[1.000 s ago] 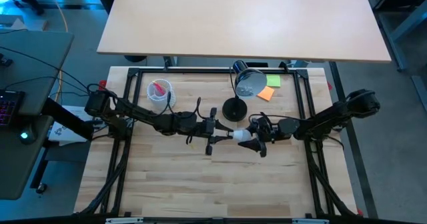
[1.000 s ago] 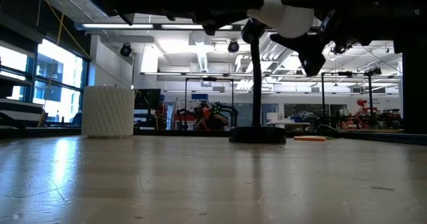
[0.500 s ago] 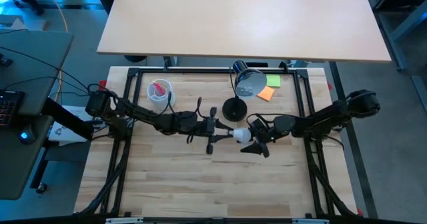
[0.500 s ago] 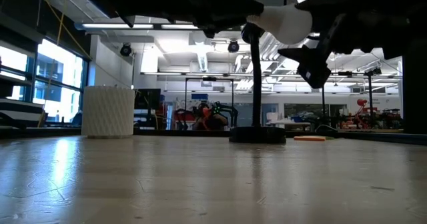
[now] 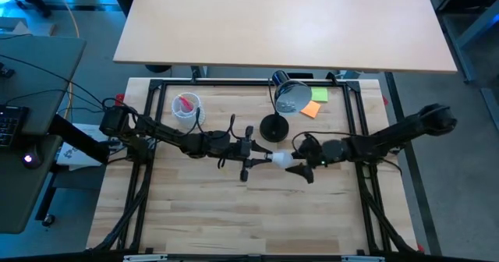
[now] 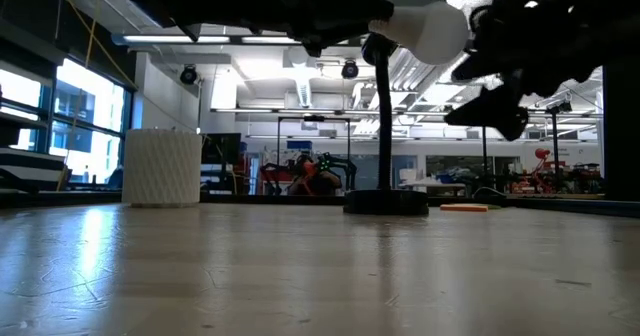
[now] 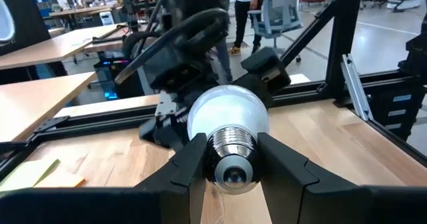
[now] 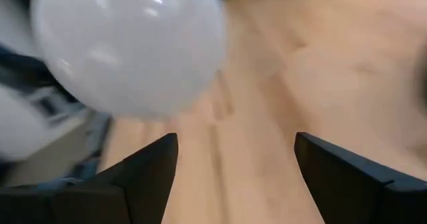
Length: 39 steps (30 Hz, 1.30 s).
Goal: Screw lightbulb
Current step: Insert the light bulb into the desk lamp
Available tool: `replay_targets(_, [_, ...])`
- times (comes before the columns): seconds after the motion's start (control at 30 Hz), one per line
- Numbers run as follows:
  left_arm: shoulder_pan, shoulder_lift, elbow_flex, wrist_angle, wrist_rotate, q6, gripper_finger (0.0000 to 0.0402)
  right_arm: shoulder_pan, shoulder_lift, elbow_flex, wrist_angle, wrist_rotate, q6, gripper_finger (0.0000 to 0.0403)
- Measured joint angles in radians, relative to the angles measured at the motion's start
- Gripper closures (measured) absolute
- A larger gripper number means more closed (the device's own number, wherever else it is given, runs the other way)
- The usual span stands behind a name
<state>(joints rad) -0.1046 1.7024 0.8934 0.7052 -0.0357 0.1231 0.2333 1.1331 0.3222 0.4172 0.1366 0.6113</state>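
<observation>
The left gripper is clamped on the silvery screw base of the small white frosted pear-shaped lightbulb, holding it level in the air above the middle of the pale wooden table. Facing its rounded end, the right gripper stands with fingers spread wide, holding nothing. Just behind them stands the black desk lamp.

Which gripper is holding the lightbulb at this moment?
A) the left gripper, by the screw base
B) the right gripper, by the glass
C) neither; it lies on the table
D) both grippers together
A: the left gripper clamps the lightbulb at its silvery base, while the right gripper stands open with the bulb outside its fingers.
</observation>
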Motion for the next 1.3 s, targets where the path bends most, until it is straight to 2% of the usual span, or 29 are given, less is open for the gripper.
replay_targets(0.07, [0.015, -0.001, -0.027, 0.03, 0.019, -0.005, 0.0301, 0.053, -0.052, 0.0, -0.076, 0.107, -0.006, 0.0104])
replay_targets(0.13, [0.036, -0.001, -0.076, 0.11, 0.081, -0.026, 0.0302, 0.114, -0.093, 0.004, -0.146, 0.211, -0.01, 0.0105])
replay_targets(0.23, [0.067, -0.001, -0.165, 0.307, 0.133, -0.1, 0.0302, 0.209, -0.122, 0.066, -0.316, 0.355, -0.018, 0.0105])
replay_targets(0.37, [0.088, -0.001, -0.278, 0.581, 0.145, -0.16, 0.0302, 0.307, -0.092, 0.187, -0.493, 0.503, -0.073, 0.0105])
replay_targets(0.5, [0.078, -0.001, -0.324, 0.755, 0.19, -0.149, 0.0302, 0.33, -0.036, 0.254, -0.554, 0.658, -0.237, 0.0105])
replay_targets(0.57, [0.062, -0.001, -0.322, 0.783, 0.199, -0.126, 0.0303, 0.322, -0.007, 0.268, -0.541, 0.67, -0.279, 0.0105])
replay_targets(0.67, [0.031, -0.001, -0.312, 0.82, 0.211, -0.089, 0.0303, 0.301, 0.033, 0.273, -0.413, 0.648, -0.371, 0.0105])
replay_targets(0.77, [0.01, -0.001, -0.304, 0.85, 0.215, -0.06, 0.0303, 0.29, 0.072, 0.271, -0.208, 0.636, -0.529, 0.0105])
replay_targets(0.97, [0.003, -0.001, -0.303, 0.864, 0.214, -0.05, 0.0301, 0.317, 0.091, 0.271, 0.225, 0.635, -0.955, 0.0105])
replay_targets(1.07, [-0.002, -0.001, -0.303, 0.864, 0.214, -0.045, 0.0301, 0.318, 0.091, 0.271, 0.374, 0.603, -1.068, 0.0105])
replay_targets(1.2, [-0.007, -0.001, -0.293, 0.864, 0.215, -0.04, 0.0303, 0.304, 0.095, 0.329, 0.329, 0.485, -1.09, 0.0105])
replay_targets(1.3, [-0.008, -0.001, -0.279, 0.864, 0.228, -0.041, 0.03, 0.3, 0.131, 0.418, 0.207, 0.464, -1.093, 0.0105])
